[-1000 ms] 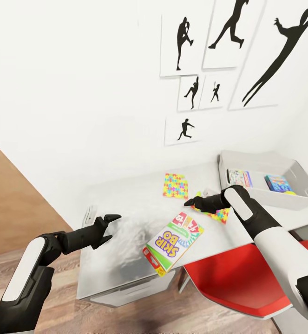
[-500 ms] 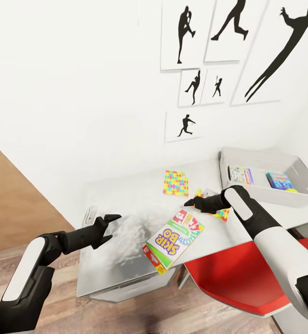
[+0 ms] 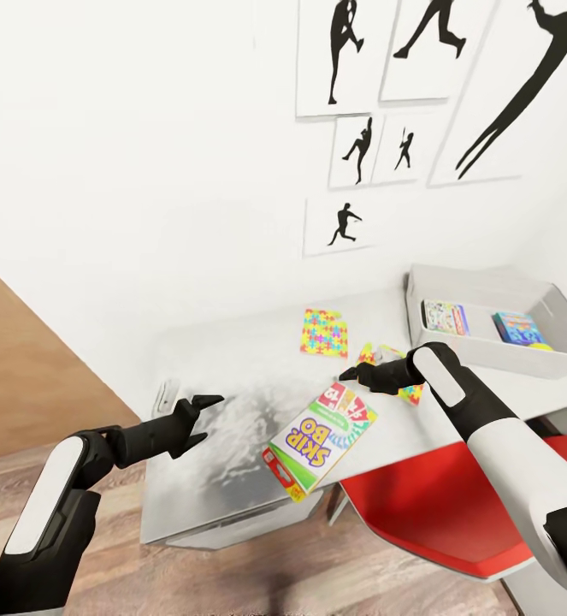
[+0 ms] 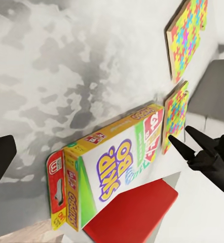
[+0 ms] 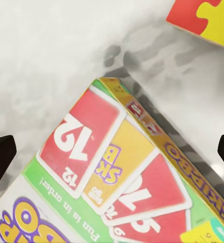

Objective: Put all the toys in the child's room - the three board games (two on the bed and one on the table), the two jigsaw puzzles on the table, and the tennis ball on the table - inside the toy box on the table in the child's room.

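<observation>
Pale grey-white, glossy desk top (image 3: 232, 402) with mottled dark reflections; flat slab, squared edges. Red seat (image 3: 437, 505) sits below its near edge.

Skip-Bo box (image 3: 321, 438): flat rectangular carton, printed card, green face with yellow rim and red card graphics. Lies face up on the table, one corner past the near edge. Seen close in the right wrist view (image 5: 117, 172) and from the side in the left wrist view (image 4: 112, 177).

Jigsaw puzzles: thin flat squares of interlocking pink, yellow, blue and green pieces. One (image 3: 324, 333) lies clear on the table toward the wall. The other (image 3: 394, 381) is partly hidden behind the right forearm, just beyond the Skip-Bo box.

Toy box (image 3: 480, 351): shallow light-grey rectangular tray, low plain walls, at the right end of the table. Inside: a white-faced game box (image 3: 444, 316) and a blue game box (image 3: 514, 328), both flat; a small yellow-green ball (image 3: 535, 346) touching the near wall.

Right gripper (image 3: 349, 375): matte black, fingers apart, hovering over the far end of the Skip-Bo box, holding nothing.

Left gripper (image 3: 208, 417): matte black, fingers spread, over the left part of the table, well apart from the box, holding nothing.
</observation>
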Motion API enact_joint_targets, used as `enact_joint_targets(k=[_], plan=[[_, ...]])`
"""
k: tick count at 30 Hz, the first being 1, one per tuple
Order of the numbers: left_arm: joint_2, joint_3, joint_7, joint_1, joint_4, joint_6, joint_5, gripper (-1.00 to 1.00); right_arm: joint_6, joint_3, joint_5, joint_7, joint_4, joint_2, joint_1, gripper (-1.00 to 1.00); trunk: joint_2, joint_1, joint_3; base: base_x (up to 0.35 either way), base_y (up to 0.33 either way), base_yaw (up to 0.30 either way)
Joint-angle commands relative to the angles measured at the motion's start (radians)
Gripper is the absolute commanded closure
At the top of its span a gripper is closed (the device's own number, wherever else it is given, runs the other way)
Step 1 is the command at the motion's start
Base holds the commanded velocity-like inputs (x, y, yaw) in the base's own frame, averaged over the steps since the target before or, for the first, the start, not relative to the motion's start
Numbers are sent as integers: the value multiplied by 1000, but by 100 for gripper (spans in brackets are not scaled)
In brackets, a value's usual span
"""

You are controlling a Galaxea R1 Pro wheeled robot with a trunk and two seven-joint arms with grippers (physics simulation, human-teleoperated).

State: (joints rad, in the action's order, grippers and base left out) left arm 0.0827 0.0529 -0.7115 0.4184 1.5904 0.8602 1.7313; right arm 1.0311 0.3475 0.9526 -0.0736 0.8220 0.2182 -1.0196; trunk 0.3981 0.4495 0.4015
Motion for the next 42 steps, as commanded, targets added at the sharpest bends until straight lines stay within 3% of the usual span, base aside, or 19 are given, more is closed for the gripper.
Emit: enact_joint_targets(k=[1,22,42], plan=[[0,1,-10,1,1,2,10,-100,1,4,9,-8,1,1,-1,-100,2,1,3,0,0,0],[0,-3,60,8,3,3,10,-100,-1,4,9,-8,0,1,2,-100,2,1,36,0,0,0],[0,-5,72,8,3,3,10,-100,-2,2,10,-7,0,1,7,-100,2,1,42,0,0,0]])
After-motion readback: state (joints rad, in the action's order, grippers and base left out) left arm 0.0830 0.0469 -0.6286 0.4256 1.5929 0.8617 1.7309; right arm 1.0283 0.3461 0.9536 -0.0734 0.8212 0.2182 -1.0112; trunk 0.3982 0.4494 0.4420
